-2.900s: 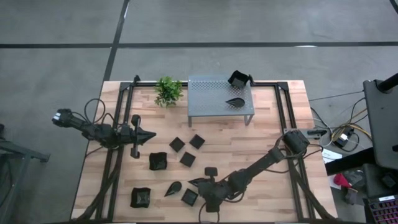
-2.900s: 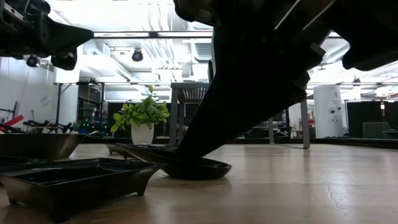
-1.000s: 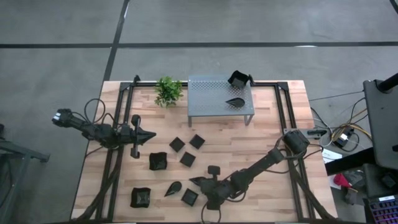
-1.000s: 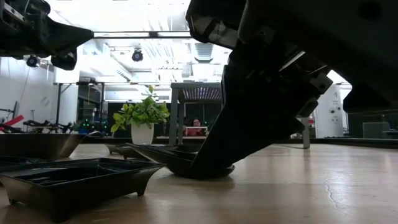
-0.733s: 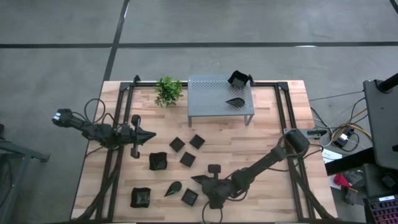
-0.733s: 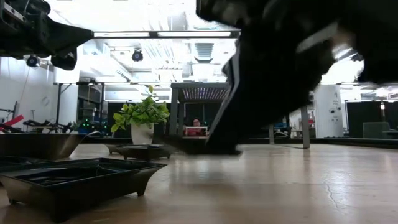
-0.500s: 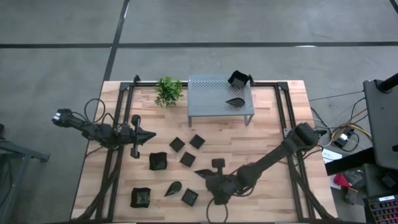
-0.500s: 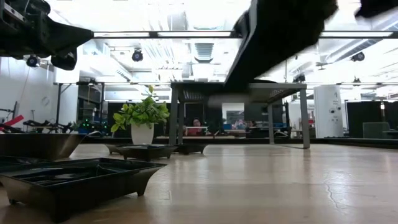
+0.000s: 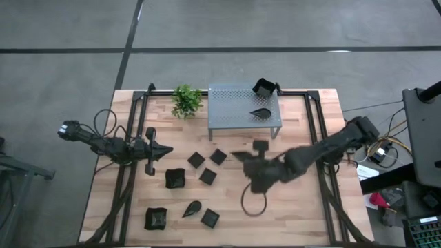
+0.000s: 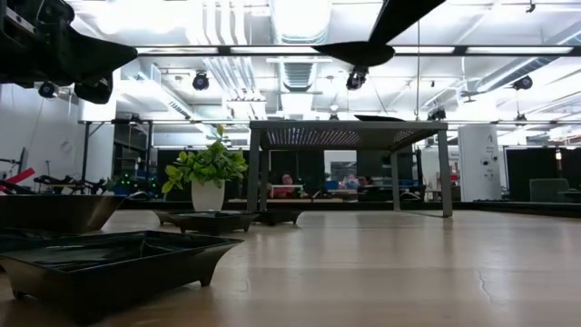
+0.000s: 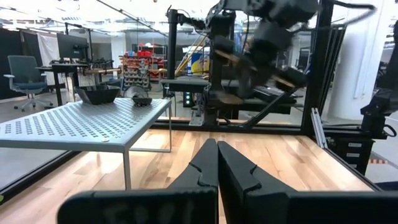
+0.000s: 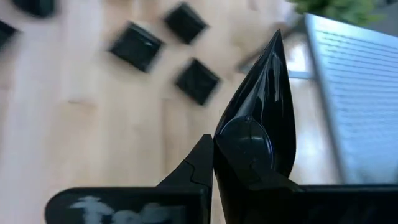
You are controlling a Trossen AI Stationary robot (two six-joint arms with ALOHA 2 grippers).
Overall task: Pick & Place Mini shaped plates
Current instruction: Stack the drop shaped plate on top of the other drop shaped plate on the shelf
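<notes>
One teardrop plate (image 12: 261,118) clamped in right gripper (image 9: 242,157), airborne above table (image 9: 303,200).

The teardrop plate (image 12: 258,118) looks like glossy black plastic, the table (image 9: 303,200) is pale matt wood planks, and the shelf (image 11: 81,121) is perforated grey metal.

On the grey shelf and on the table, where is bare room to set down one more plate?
The perforated shelf is bare over its left and middle; its right end holds a teardrop plate and, at the back corner, a deeper square dish. The table is bare along its front right. It is crowded front left, around the three flat squares.
</notes>
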